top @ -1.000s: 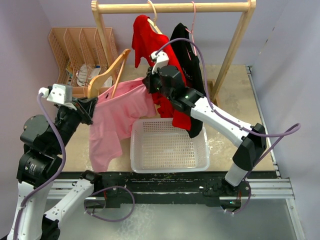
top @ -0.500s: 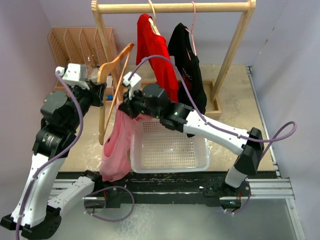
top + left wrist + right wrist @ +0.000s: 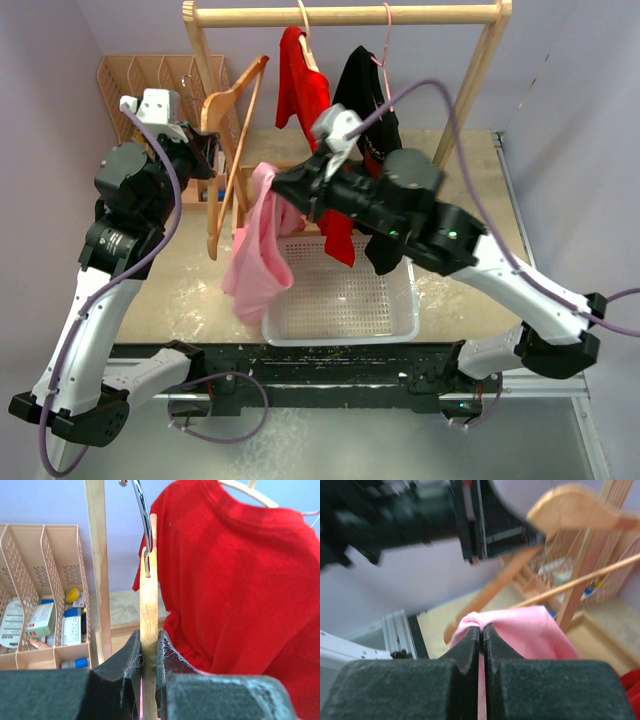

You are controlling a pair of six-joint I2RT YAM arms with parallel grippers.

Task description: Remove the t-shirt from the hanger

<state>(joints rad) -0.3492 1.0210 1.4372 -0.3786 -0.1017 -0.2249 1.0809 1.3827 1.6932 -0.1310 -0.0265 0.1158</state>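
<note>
The pink t-shirt (image 3: 258,255) hangs in a bunch from my right gripper (image 3: 272,185), over the left rim of the basket. In the right wrist view the right gripper (image 3: 481,629) is shut on a fold of the pink shirt (image 3: 525,630). My left gripper (image 3: 205,152) is shut on the wooden hanger (image 3: 232,130) and holds it raised and tilted, just left of the shirt. The hanger looks bare in the top view. In the left wrist view the gripper (image 3: 148,641) clamps the hanger's wood (image 3: 148,580) below its metal hook.
A white basket (image 3: 395,325) sits on the table under the right arm. A red shirt (image 3: 300,80) and a black shirt (image 3: 375,110) hang from the wooden rail (image 3: 340,14). A beige file organizer (image 3: 140,80) stands at the back left.
My right gripper has lifted the pink shirt up, off the hanger. My left arm has raised the hanger a little further.
</note>
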